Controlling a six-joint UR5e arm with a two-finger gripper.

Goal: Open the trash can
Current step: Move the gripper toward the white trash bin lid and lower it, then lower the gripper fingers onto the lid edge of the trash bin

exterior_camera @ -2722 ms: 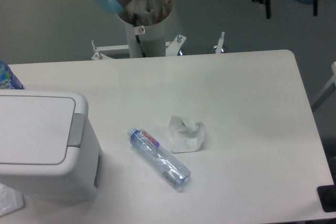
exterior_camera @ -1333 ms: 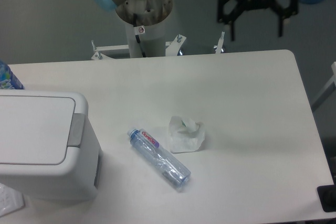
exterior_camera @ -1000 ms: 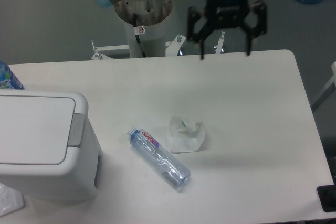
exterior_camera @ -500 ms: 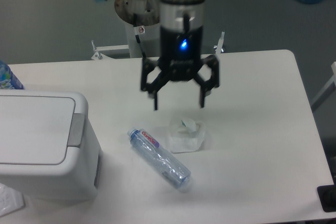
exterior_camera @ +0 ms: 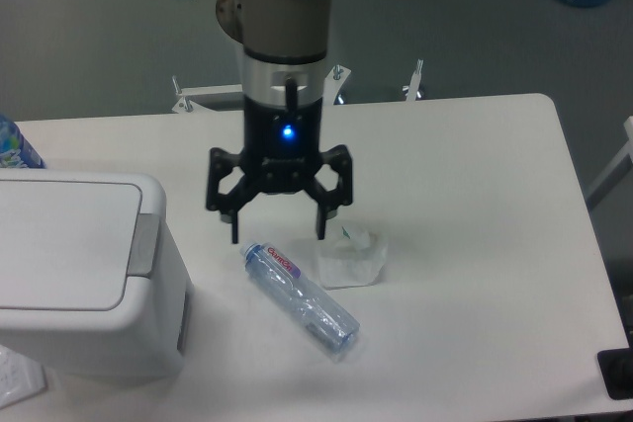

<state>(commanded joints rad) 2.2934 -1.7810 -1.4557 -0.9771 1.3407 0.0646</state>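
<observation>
The tool (exterior_camera: 278, 234) hangs spread wide and empty above the tabletop (exterior_camera: 475, 205), just over the bottle's (exterior_camera: 300, 299) cap end. The trash can (exterior_camera: 84, 274) sits at its nine o'clock, lid down, its grey push tab (exterior_camera: 145, 243) on the near edge, running twelve to six.

The gripper (exterior_camera: 278, 236), jaws spread, hangs above the bottle (exterior_camera: 300, 298), right of the closed trash can (exterior_camera: 84, 274).

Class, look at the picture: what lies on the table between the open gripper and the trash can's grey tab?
Only bare table lies between the gripper and the tab; the bottle sits lower.
</observation>
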